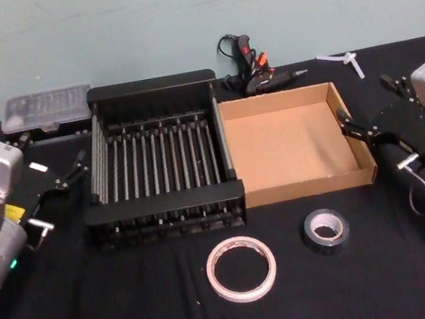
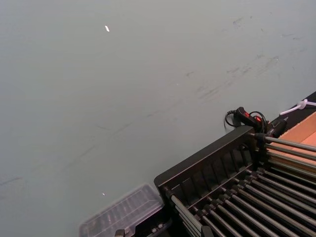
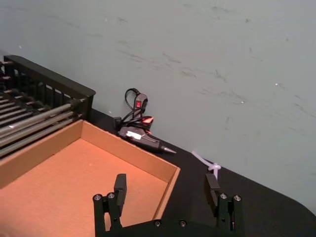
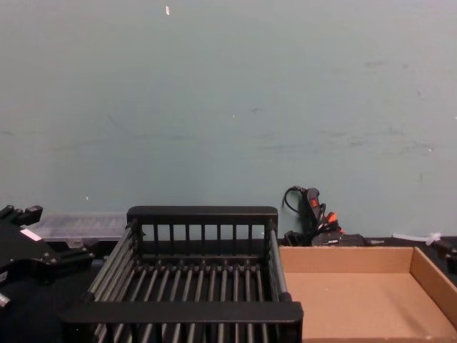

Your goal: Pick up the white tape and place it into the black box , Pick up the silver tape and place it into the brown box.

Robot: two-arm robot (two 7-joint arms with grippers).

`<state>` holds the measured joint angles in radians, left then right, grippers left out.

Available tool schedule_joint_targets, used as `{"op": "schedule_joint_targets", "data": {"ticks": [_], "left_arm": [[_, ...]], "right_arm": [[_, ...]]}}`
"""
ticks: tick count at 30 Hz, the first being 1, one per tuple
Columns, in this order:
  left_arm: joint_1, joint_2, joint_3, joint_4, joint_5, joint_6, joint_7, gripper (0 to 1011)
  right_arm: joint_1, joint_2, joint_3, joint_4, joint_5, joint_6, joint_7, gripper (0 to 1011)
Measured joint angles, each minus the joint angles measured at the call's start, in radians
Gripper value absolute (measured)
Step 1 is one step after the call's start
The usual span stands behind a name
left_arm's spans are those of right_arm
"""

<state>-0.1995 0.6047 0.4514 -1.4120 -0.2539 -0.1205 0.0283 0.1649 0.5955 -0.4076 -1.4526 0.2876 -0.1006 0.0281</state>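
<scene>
The left gripper [image 1: 65,176] is hovering just outside the black box [image 1: 149,90], on the robot's left, fingers parted and gripping nothing. The right gripper [image 1: 371,137] is hovering over the right edge of the brown box [image 1: 306,187], jaws spread wide and empty, one finger [image 3: 120,187] hanging over the cardboard floor. The white tape [image 1: 242,268] is lying flat on the black table [image 1: 98,307], nearer the robot than both grippers, with the silver tape [image 1: 325,230] just beside it, toward the right gripper's side
</scene>
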Motion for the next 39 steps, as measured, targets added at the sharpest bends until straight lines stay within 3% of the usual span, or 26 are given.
{"op": "schedule_joint_targets", "data": {"ticks": [18, 27, 39], "left_arm": [[0.0, 0.0, 0.0, 0.0, 0.0, 0.0, 0.0, 1001], [0.0, 0.0, 0.0, 0.0, 0.0, 0.0, 0.0, 1001], [0.0, 0.0, 0.0, 0.0, 0.0, 0.0, 0.0, 1001]], "right_arm": [[-0.101, 0.007, 0.074, -0.157, 0.084, 0.098, 0.065, 1002], [-0.192, 0.025, 0.117, -0.275, 0.123, 0.159, 0.094, 1002], [-0.296, 0.059, 0.14, -0.375, 0.117, 0.24, 0.116, 1002]]}}
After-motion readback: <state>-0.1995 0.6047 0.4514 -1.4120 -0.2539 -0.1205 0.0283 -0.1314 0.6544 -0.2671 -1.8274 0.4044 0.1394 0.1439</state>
